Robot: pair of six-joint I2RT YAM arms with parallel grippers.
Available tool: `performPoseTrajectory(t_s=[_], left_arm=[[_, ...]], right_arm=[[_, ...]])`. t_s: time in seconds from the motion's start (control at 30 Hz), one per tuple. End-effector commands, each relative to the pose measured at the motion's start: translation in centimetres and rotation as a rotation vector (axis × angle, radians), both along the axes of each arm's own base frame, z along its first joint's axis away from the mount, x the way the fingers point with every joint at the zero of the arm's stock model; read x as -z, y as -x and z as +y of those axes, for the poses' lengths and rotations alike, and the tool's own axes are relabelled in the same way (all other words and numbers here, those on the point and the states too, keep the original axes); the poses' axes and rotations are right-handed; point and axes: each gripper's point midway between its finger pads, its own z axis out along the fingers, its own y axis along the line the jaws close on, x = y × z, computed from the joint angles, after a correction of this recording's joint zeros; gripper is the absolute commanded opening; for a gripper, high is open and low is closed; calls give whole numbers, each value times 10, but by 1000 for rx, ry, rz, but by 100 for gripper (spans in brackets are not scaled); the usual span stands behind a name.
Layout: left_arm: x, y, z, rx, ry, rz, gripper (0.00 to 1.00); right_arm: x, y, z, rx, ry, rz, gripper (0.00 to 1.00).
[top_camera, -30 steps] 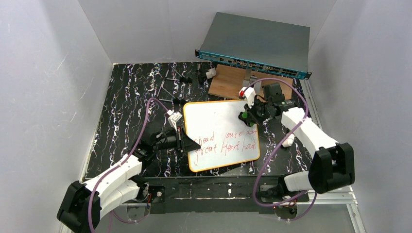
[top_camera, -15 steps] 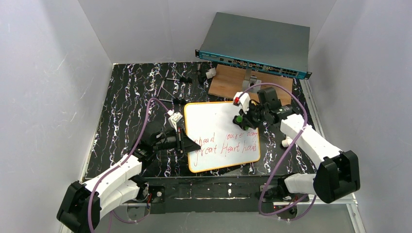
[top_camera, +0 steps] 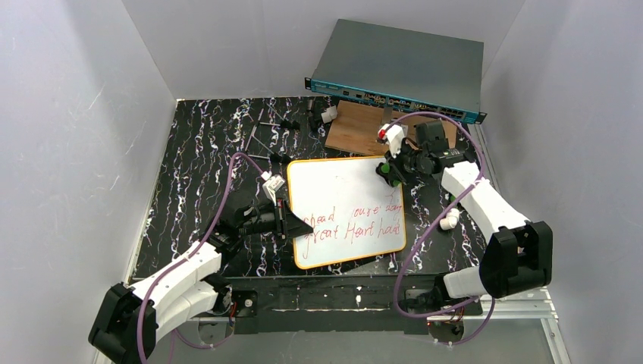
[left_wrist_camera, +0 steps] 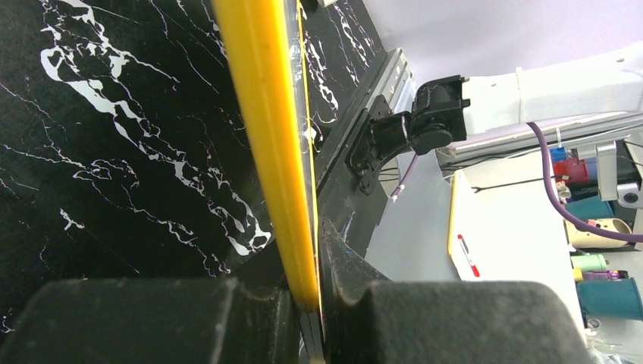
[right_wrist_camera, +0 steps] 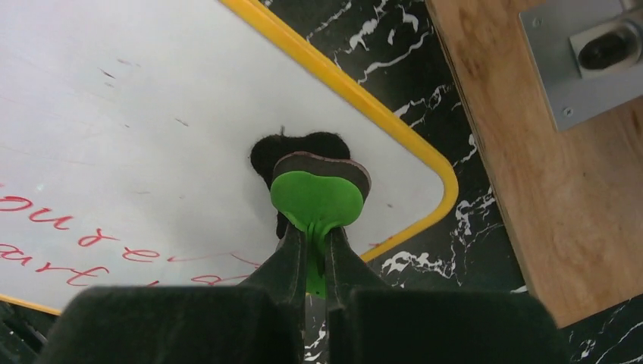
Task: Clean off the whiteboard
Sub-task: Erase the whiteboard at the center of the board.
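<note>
— What do we see on the left?

— We see the left gripper (top_camera: 296,226) at the left edge of the flat white whiteboard with the thin orange-yellow frame (top_camera: 334,186). In the left wrist view its black fingers (left_wrist_camera: 136,318) press on either side of that yellow frame (left_wrist_camera: 258,114), so we call it clamped on the board's edge. The board is held up above the black, white-veined marble tabletop (top_camera: 205,152), in the middle, between the two arms.

— And on the board itself?

— We read two lines of red handwriting (top_camera: 352,221) across its near half; the far half shows plain white.

— What do we find at the right?

— The right gripper (right_wrist_camera: 312,250) is closed on the stem of a green heart-shaped eraser with a black felt pad (right_wrist_camera: 317,199). The pad appears to rest on the white surface at the far-right rounded corner, just inside the frame; the red lines lie apart from it, toward the near side.

— And past that corner?

— We see the plain brown wooden board (top_camera: 352,125) just beyond the whiteboard, with a grey metal plate (right_wrist_camera: 584,53) on it; behind it, at the back, sits a flat grey network switch with a teal front (top_camera: 402,64).
</note>
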Motion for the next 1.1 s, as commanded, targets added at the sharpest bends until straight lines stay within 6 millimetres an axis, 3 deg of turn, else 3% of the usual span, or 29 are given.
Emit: performPoseTrajectory(t_s=[0.0,0.13,0.23,0.3,0.4,0.53,0.67,0.77,0.9,0.97,1.07], left_arm=[[-49,9,-9,118,111,-231,0],[-48,9,-10,121,114,-227,0],[-48,9,-10,123,117,-226,0],[-48,9,-10,122,117,-227,0],[-48,8,-11,122,119,-226,0],[-49,8,-11,123,120,-224,0],[-50,9,-10,121,118,-229,0],[-51,10,-9,117,116,-234,0],[-51,10,-8,117,116,-235,0],[-51,10,-8,118,117,-237,0],[-50,10,-9,118,117,-236,0]], right_arm=[[-15,12,27,-84,-49,-35,1],[15,62,38,-188,-31,21,1],[33,75,26,-181,13,36,1],[42,74,13,-148,49,28,1],[41,56,-3,-77,73,-1,1],[19,19,-11,-7,75,-59,1],[-10,-4,3,-12,30,-81,1],[-13,5,22,-69,17,-68,1],[2,48,45,-183,9,-29,1],[14,63,41,-194,18,-4,1],[34,66,17,-139,80,-3,1]])
